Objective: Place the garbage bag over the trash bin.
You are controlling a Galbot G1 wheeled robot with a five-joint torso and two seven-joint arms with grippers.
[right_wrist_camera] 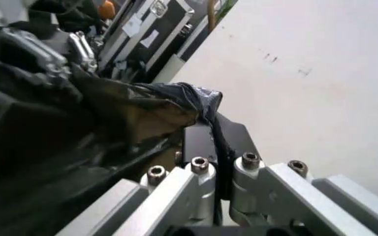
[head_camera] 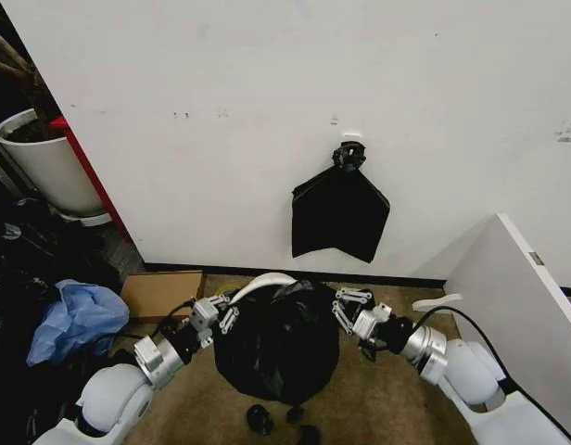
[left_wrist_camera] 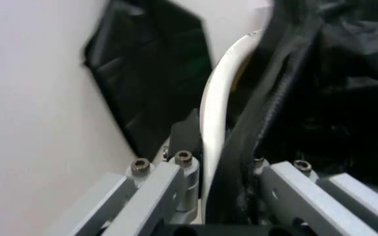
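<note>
Gripping opposite edges, the left gripper [head_camera: 222, 313] and right gripper [head_camera: 346, 309] stretch the garbage bag [head_camera: 278, 341] over the trash bin [head_camera: 260, 284], keeping its mouth open

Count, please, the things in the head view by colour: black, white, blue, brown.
Black: 6 (garbage bag, bundle on the wall, 3 scraps, heap of bags at left)
White: 3 (trash bin rim, planter pot, slanted panel)
Blue: 1 (cloth)
Brown: 1 (cardboard box)
Total: 11

We face a plain white wall [head_camera: 267, 111] with a dark baseboard above a brown carpeted floor [head_camera: 378, 399], a large white planter pot [head_camera: 49, 167], a flat cardboard box [head_camera: 160, 292], and a white slanted panel [head_camera: 522, 287].
</note>
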